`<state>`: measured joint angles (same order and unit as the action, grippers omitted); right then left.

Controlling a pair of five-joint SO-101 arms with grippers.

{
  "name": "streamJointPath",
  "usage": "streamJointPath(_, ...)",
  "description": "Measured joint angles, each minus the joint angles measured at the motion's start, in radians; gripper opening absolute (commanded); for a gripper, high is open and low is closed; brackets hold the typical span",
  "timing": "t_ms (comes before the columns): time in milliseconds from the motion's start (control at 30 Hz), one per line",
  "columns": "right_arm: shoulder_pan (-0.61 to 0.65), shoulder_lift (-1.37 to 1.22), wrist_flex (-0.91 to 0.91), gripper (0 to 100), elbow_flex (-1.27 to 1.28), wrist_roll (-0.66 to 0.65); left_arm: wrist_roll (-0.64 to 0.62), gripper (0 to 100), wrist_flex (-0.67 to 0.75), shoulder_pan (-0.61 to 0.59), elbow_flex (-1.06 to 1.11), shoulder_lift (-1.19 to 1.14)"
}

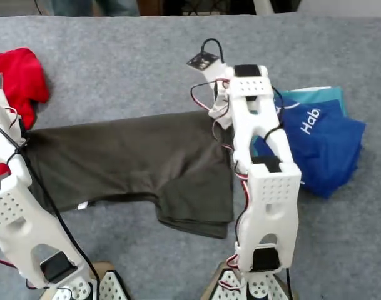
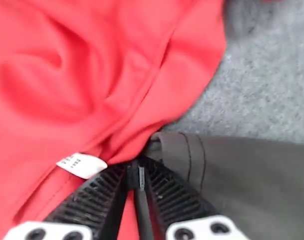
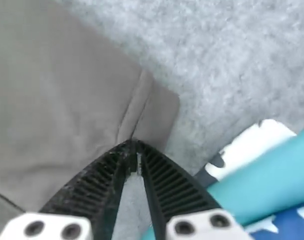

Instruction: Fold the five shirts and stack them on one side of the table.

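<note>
A dark olive shirt [image 1: 134, 159] lies spread across the middle of the grey table, its lower right part folded over. My left gripper [image 1: 22, 139] is at the shirt's left edge, beside a crumpled red shirt [image 1: 18, 75]. In the left wrist view the gripper [image 2: 138, 172] is shut on the olive hem [image 2: 241, 175], right against the red shirt [image 2: 92, 60] and its white label [image 2: 82, 165]. My right gripper [image 1: 218, 122] is at the shirt's far right corner. It is shut [image 3: 134, 150] on that corner of olive cloth [image 3: 57, 100].
A blue shirt [image 1: 328, 144] lies on a teal one [image 1: 315, 95] at the right, close behind the right arm; the teal edge [image 3: 271, 185] lies beside the gripper. Grey table cloth [image 1: 127, 69] is bare at the back and along the front.
</note>
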<state>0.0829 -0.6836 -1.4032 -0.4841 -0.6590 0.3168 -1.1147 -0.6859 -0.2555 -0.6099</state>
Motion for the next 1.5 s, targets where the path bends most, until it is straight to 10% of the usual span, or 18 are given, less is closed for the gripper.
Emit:
streamJointPath(467, 0.052, 0.000, -0.273, 1.4, -0.285, 0.000, 0.003, 3, -0.204, -0.006, -0.005, 0.365)
streamJointPath(800, 0.054, 0.000, -0.307, 1.4, -0.290, 0.000, 0.005, 11, 0.135, -0.043, 0.086, 0.126)
streamJointPath(1500, 0.054, 0.000, -0.307, 1.4, -0.290, 0.000, -0.032, 5, -0.516, -0.183, -1.332, -0.569)
